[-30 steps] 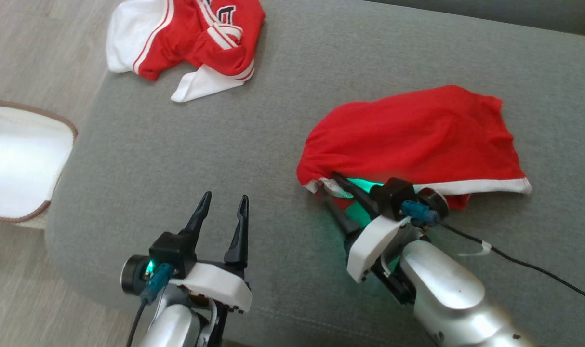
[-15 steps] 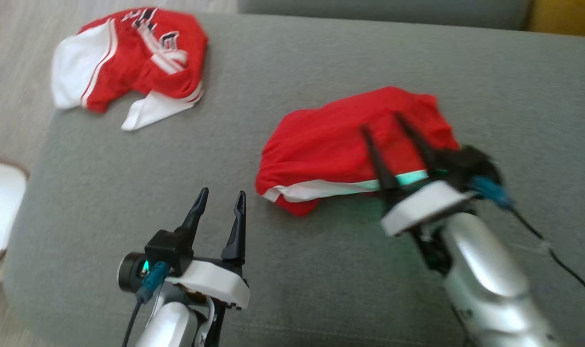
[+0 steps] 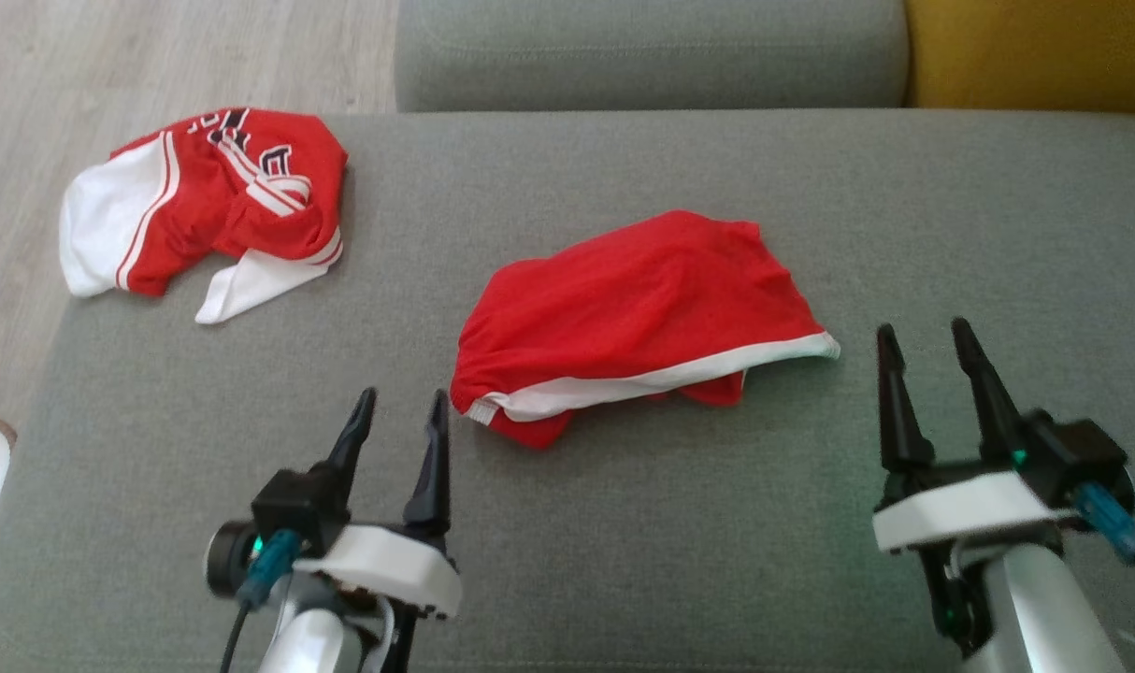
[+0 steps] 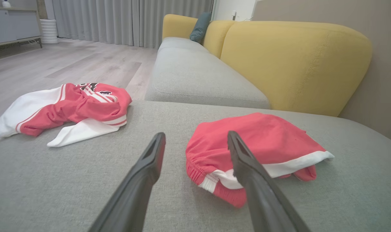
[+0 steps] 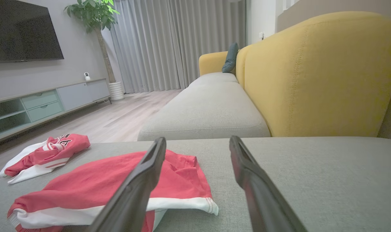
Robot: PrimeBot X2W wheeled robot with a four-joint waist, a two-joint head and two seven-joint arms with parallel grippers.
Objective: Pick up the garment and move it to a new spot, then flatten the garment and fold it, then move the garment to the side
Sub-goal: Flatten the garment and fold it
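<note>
Just released crumpled red cloth shorts with white hem (image 3: 624,308); right pincer (image 3: 923,332) pulled back right of shorts, agape, empty; left pincer (image 3: 403,397) agape, lower left of shorts. Relocation likely done; flattening next.

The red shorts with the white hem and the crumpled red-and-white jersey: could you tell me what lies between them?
Only bare grey fabric sofa cushion separates the red shorts from the red-and-white jersey, as the head view shows.

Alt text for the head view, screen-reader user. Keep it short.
A red garment with a white band lies rumpled on the grey sofa seat, free of both arms. The left end effector and right end effector hover open at lower left and lower right, fingers pointing up. A red-and-white jersey lies at the seat's far left corner.
</note>
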